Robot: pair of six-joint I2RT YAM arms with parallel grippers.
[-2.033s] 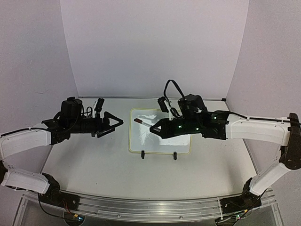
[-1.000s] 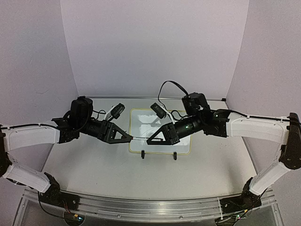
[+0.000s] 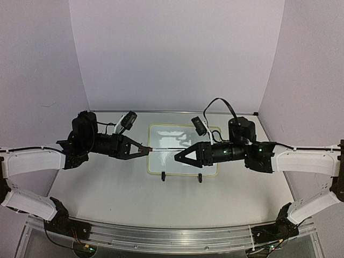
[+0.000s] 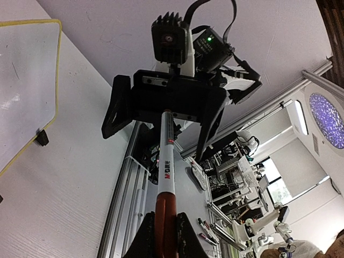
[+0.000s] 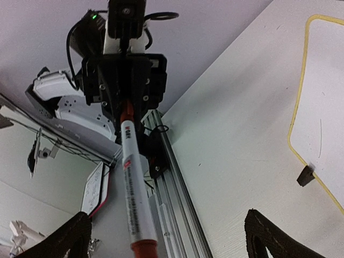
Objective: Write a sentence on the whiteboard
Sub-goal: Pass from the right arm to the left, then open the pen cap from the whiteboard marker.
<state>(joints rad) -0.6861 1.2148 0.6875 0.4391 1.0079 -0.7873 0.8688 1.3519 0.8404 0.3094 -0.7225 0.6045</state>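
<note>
Left claw is clamped on the red cap of a slim white marker, which runs level between the two arms. Right claw is spread wide, a finger on either side of the marker's red tail end. Below and beyond both claws, the small white whiteboard with a thin yellow frame rests on the pale grey table, its left edge under the marker.

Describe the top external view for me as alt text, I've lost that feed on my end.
The left gripper and right gripper face each other above the left part of the whiteboard, with a slim marker stretched between them. The left is shut on its red-capped end; the right's fingers are open at the other end.
</note>
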